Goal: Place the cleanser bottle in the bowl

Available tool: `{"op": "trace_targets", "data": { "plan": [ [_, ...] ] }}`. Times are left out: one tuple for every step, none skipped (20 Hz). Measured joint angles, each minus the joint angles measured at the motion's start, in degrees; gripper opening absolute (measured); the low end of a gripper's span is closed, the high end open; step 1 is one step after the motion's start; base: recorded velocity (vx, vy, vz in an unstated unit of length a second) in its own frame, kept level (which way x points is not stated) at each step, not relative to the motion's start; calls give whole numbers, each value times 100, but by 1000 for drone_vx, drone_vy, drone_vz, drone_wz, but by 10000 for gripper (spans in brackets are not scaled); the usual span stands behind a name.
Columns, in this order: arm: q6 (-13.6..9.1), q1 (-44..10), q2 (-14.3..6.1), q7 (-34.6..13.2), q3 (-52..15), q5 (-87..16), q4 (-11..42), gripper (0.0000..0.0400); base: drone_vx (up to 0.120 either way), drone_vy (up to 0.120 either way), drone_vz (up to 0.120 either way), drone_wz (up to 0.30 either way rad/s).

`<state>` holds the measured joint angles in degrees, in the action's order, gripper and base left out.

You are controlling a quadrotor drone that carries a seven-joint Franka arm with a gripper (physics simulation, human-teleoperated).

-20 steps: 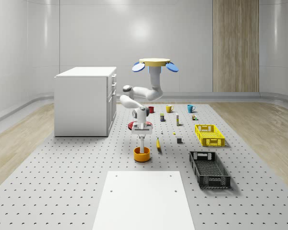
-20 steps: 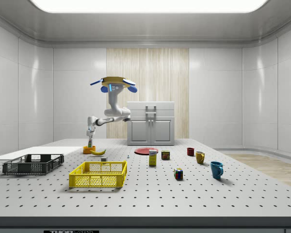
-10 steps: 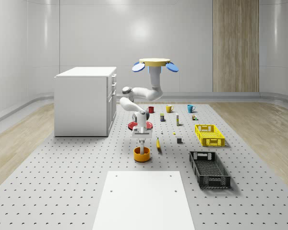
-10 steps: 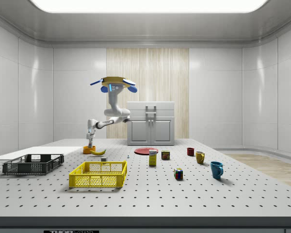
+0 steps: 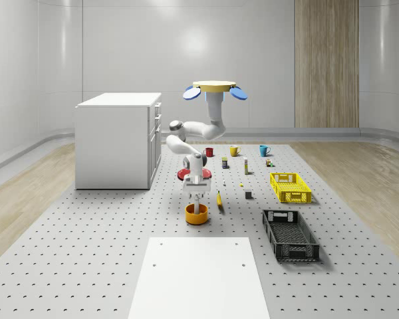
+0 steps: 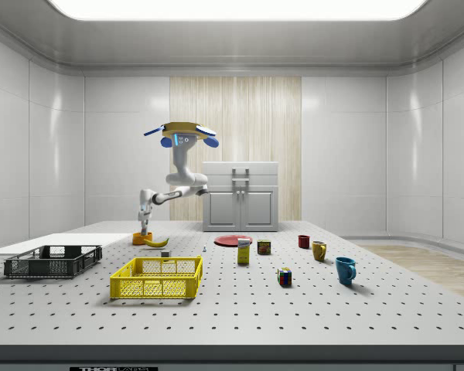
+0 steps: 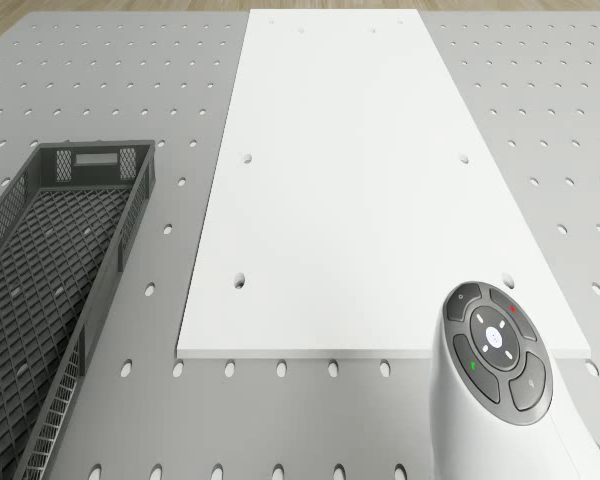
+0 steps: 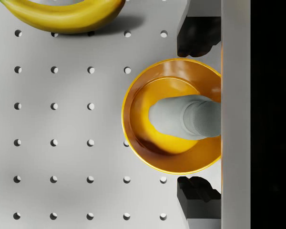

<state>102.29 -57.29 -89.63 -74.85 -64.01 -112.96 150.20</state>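
Note:
The orange bowl sits on the perforated table, and the grey-white cleanser bottle stands inside it. My gripper hangs straight above the bowl, pointing down. Its dark fingertips stand wide apart, one on each side of the bottle, and touch nothing, so it is open. The drone hovers high over the table, behind the bowl, with the arm bent down and forward.
A banana lies close beside the bowl. A black crate and a yellow crate lie at the whole-scene view's right. A white board lies in front, a cabinet at the back left.
The arm lowered the bottle into the bowl, then the fingers spread and let go of it. The drone has kept its place.

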Motion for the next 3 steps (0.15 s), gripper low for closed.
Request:
{"op": "trace_targets", "data": {
  "plan": [
    [-30, 20, -9, -2, -56, 49, 32, 383, 0, 0, 0, 0],
    [-56, 37, -17, -3, -105, 92, 58, 386, 0, 0, 0, 0],
    [-64, 42, -19, -4, -120, 105, 66, 387, 0, 0, 0, 0]
  ]
}}
